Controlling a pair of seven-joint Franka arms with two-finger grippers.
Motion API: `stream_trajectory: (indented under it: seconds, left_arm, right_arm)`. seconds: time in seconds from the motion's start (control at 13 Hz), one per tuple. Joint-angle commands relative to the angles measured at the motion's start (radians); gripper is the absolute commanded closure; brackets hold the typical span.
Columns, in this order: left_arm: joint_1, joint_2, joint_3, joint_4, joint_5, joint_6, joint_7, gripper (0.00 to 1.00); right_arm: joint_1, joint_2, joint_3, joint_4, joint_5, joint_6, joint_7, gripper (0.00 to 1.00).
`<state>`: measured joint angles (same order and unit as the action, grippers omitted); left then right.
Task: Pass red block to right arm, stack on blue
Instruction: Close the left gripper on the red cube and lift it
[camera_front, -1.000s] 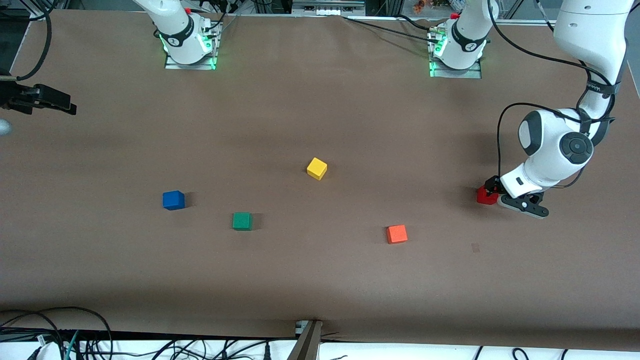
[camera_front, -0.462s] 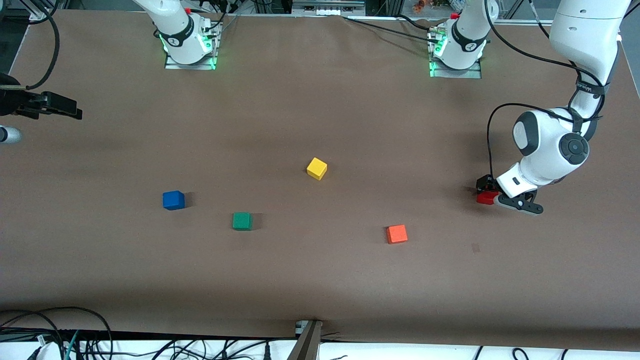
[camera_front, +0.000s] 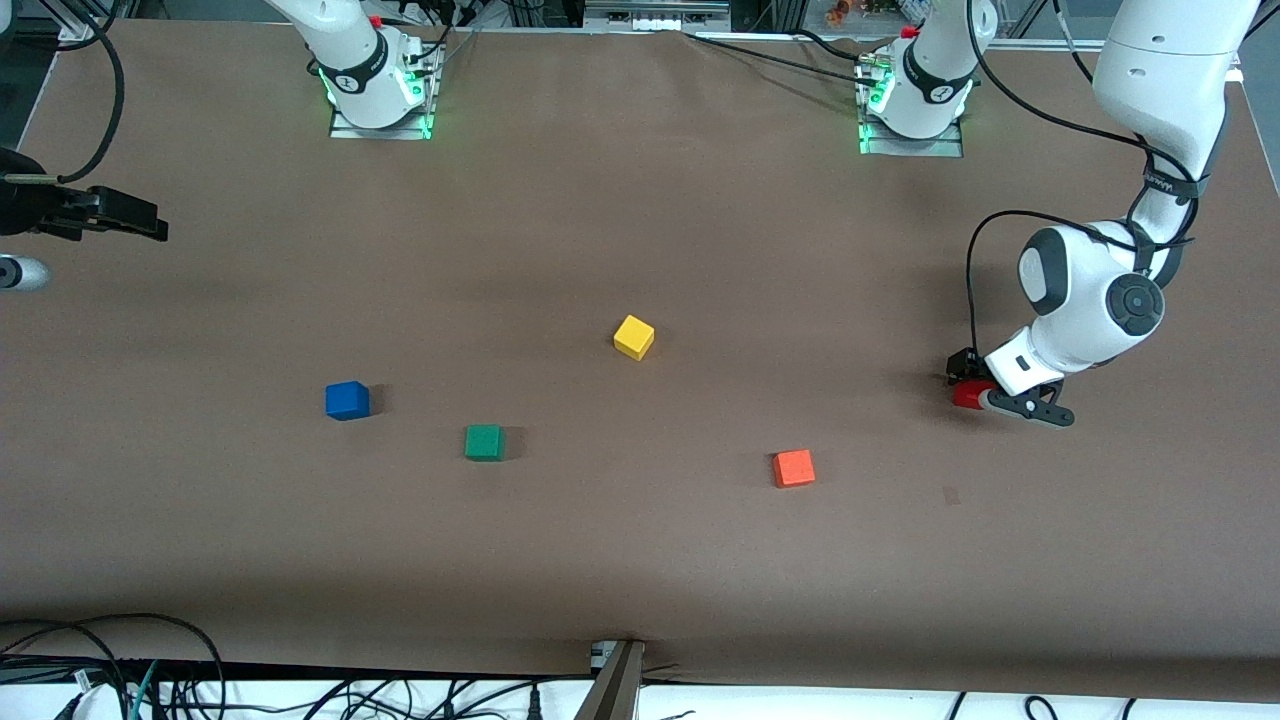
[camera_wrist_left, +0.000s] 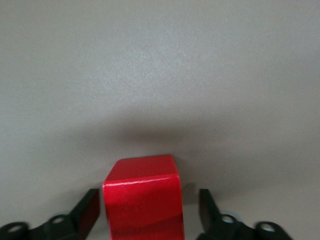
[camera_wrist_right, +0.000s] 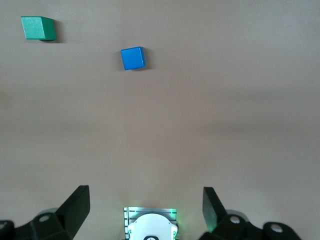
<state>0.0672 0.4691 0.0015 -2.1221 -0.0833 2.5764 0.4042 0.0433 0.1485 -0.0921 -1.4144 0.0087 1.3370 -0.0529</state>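
Currently: pickup step. Left gripper, frame right, flanks red block; fingers apparently not fully clamped. Right gripper, spread, waits upper left. Next required: firm clench, lift, handover.

The first block rests on the table toward the left arm's end, between the parted fingers of the left gripper. The second block lies nearer the front camera, toward the middle. The third block sits mid-table. The fourth block lies nearer the camera than the third. The fifth block sits beside the fourth, toward the right arm's end. There the right gripper hangs over the table's edge, fingers apart.
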Motion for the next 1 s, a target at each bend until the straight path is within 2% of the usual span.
stream_trajectory:
  seconds: [0.0,0.08,0.23,0.38,0.54,0.62,0.77,0.92]
  left_arm:
    - [0.013,-0.004,-0.008,0.004,-0.027,0.010,0.036,0.82]
    - [0.017,-0.012,-0.008,0.007,-0.026,0.005,0.034,0.90]
    - [0.017,-0.033,-0.011,0.037,-0.026,-0.027,0.038,0.94]
    - [0.016,-0.064,-0.015,0.098,-0.027,-0.120,0.095,0.94]
    - [0.017,-0.072,-0.066,0.196,-0.032,-0.230,0.140,0.92]
    - [0.017,-0.072,-0.093,0.239,-0.032,-0.269,0.143,0.88]
    - [0.017,-0.073,-0.145,0.315,-0.032,-0.320,0.186,0.95]
    - [0.019,-0.066,-0.204,0.364,-0.070,-0.334,0.258,0.95]
  right_arm:
    - [0.000,0.008,0.002,0.022,0.005,-0.015,-0.013,0.00]
    - [0.000,0.020,0.002,0.022,0.007,-0.016,-0.013,0.00]
    - [0.000,0.023,0.002,0.023,0.007,-0.016,-0.013,0.00]
    - [-0.002,0.023,0.002,0.023,0.007,-0.016,-0.018,0.00]
    - [0.000,0.025,0.003,0.022,0.010,-0.015,-0.016,0.00]
    - [0.004,0.026,0.005,0.022,0.010,-0.015,-0.013,0.00]
    - [0.010,0.033,0.006,0.018,0.014,-0.019,-0.012,0.00]
    - [0.017,0.048,0.008,0.017,0.025,-0.015,-0.010,0.00]
